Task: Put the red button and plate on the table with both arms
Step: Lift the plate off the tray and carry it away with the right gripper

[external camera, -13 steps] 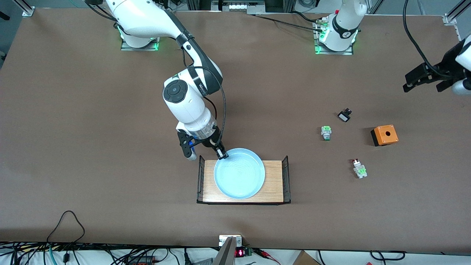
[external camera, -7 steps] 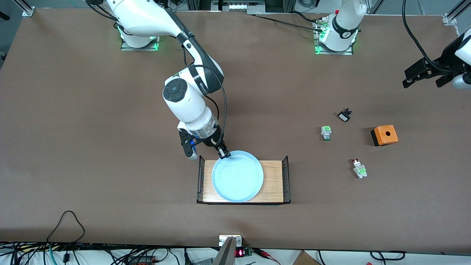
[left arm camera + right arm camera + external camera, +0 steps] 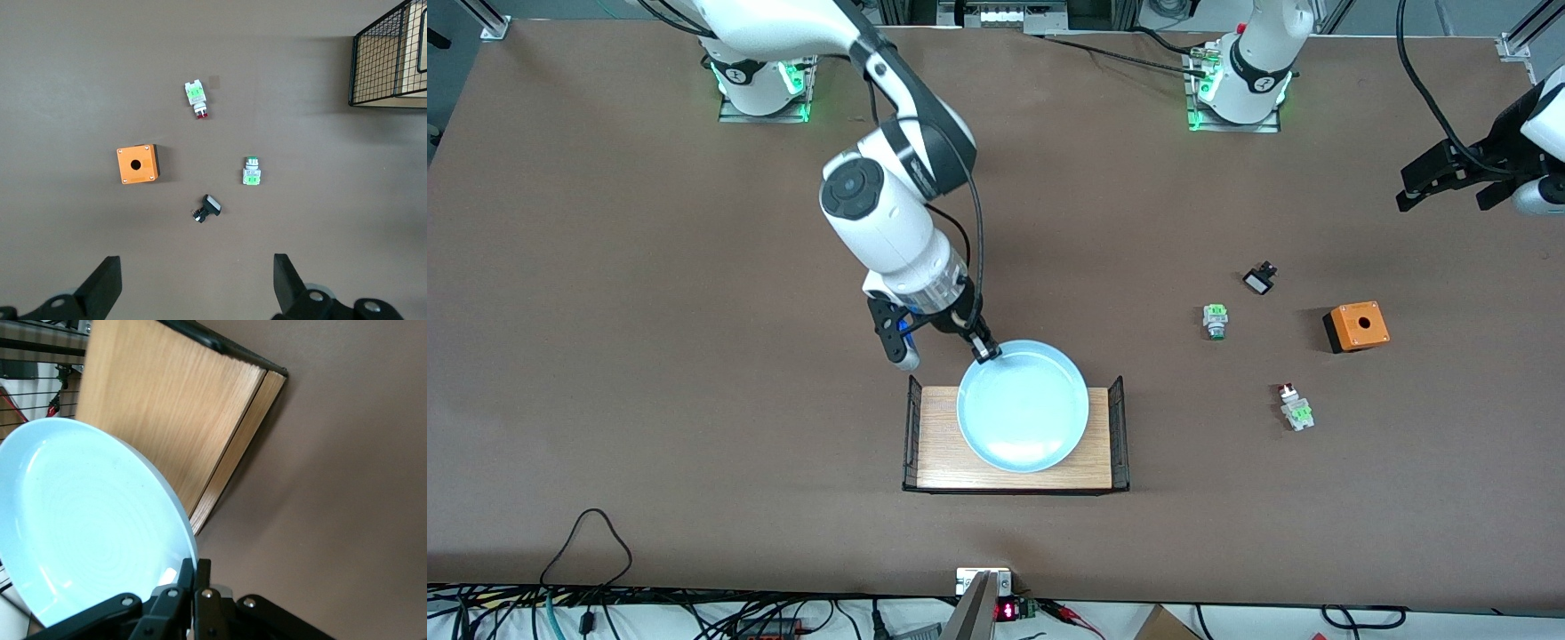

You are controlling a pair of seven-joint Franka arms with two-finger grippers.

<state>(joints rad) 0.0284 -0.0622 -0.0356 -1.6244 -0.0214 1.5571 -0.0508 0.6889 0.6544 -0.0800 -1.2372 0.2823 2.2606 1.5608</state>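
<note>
The right pincer [image 3: 985,350] pinches the plate [image 3: 1024,409] rim above the rack [image 3: 934,444]; the left pincer [image 3: 1449,182] waits spread.

Plate [image 3: 87,520] rim in right tool [image 3: 194,577]

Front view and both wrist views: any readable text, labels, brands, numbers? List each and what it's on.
None reads clearly.
Right arm: lettering on the black joint band, too small to read.
Red lit digits on the small display at the table edge nearest the front camera: blurred, unreadable.
Plate, red button, orange box: no text visible.
</note>
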